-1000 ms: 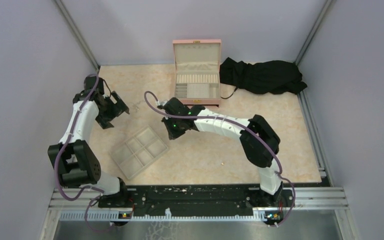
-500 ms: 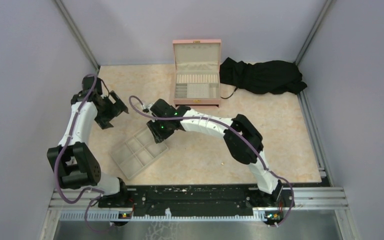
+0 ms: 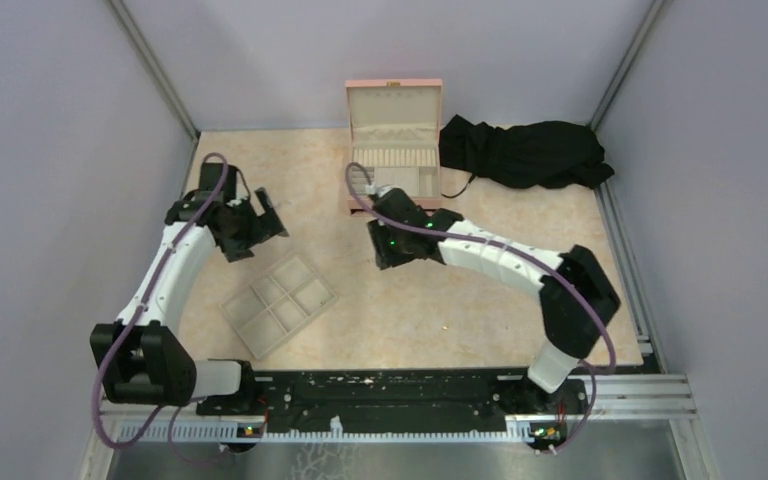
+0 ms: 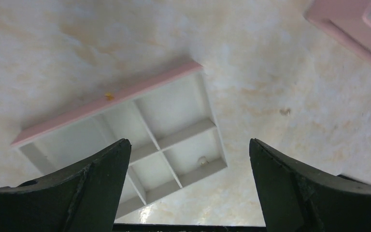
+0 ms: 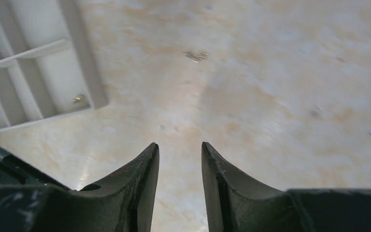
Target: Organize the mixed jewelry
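The beige six-compartment plastic tray [image 3: 278,303] lies on the marble-patterned tabletop [image 3: 480,300], left of centre. The pink rectangular jewelry box [image 3: 394,150] stands at the far edge, behind and to the right of the tray. The crumpled black cloth [image 3: 525,152] lies just right of the box.

One small pale metal piece [image 4: 202,160] sits in a corner compartment of the tray. A tiny gold knob sits on the tray's pink front. Another small piece [image 4: 285,111] lies on the bare tabletop between tray and box.

The left pincer [image 3: 260,225] hangs behind the tray, and the right pincer [image 3: 390,250] hangs before the box.

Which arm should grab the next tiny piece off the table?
Probably right. The right gripper is open and empty, with a loose piece straight ahead. The left gripper faces the tray instead.
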Motion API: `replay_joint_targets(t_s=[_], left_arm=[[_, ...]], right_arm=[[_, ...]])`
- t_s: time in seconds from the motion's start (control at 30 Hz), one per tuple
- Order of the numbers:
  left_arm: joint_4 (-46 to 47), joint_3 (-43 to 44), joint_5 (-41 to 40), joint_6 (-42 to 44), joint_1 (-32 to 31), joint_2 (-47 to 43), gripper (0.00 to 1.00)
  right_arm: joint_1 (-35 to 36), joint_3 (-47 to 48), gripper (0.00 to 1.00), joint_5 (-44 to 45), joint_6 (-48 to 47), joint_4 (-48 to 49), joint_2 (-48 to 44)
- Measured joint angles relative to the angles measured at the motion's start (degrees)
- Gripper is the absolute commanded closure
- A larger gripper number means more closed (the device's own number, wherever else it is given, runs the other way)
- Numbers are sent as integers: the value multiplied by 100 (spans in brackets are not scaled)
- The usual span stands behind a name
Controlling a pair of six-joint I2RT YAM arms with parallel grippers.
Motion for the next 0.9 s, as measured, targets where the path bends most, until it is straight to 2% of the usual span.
replay_joint_targets(t_s=[0.13, 0.2, 0.23, 0.5, 0.7, 0.9], left_arm=[[116, -101, -122, -79, -1062, -146, 2], [114, -160, -177, -136, -1316, -168, 2], [107, -184, -214, -153, -1351, -188, 2], [-17, -219, -498, -149, -1357, -654, 2], [-109, -269, -470, -92, -1362, -890, 2], [-118, -291, -459, -11, -1362, -1217, 2]], right_arm=[[-254, -605, 58, 863, 562, -549, -925], [-232, -859, 57, 1259, 1108, -1064, -1314], [-225, -870, 57, 1272, 1126, -1088, -1325], [-125, -2277, 55, 1606, 3364, -1823, -2144], [9, -2603, 57, 1576, 4463, -1696, -2087], [76, -2992, 61, 1572, 5156, -1609, -1784]])
